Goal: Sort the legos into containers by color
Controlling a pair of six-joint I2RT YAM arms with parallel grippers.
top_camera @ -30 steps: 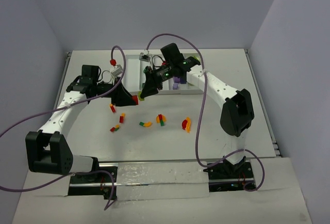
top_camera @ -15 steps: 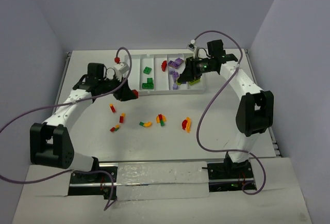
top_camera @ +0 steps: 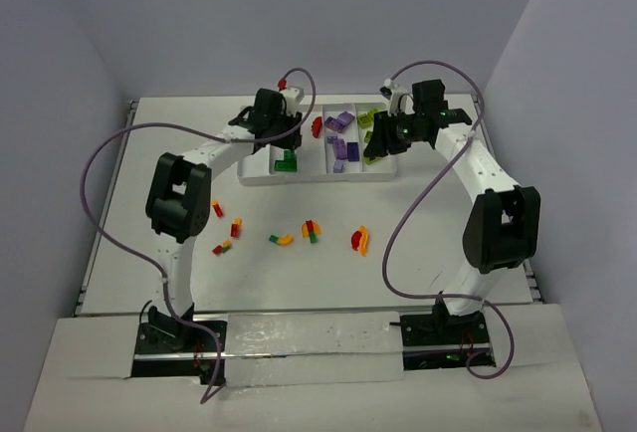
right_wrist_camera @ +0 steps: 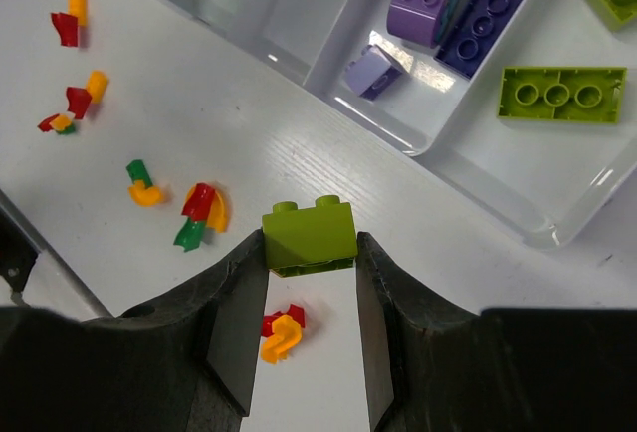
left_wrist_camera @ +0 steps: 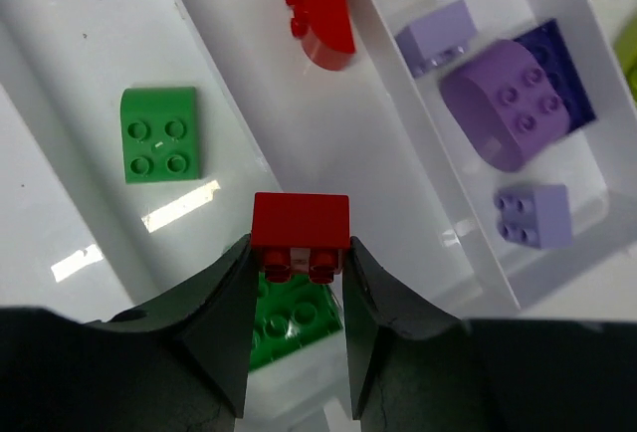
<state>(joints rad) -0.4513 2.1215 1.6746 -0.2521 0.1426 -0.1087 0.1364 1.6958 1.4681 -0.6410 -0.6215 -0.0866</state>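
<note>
Last second my left arm swung in from the table, so my left gripper (left_wrist_camera: 299, 253) is now clamped on a red brick (left_wrist_camera: 300, 221) over the tray (left_wrist_camera: 328, 143), right above the wall between the green lane and the red one, and the drop looks close. My right gripper (right_wrist_camera: 310, 248), now at the right end, pinches a lime brick (right_wrist_camera: 309, 238) just near of the lime lane, not over it yet. Both bricks lie long-axis finger to finger; the lime studs point toward the tray, the red's I can't tell.
</note>
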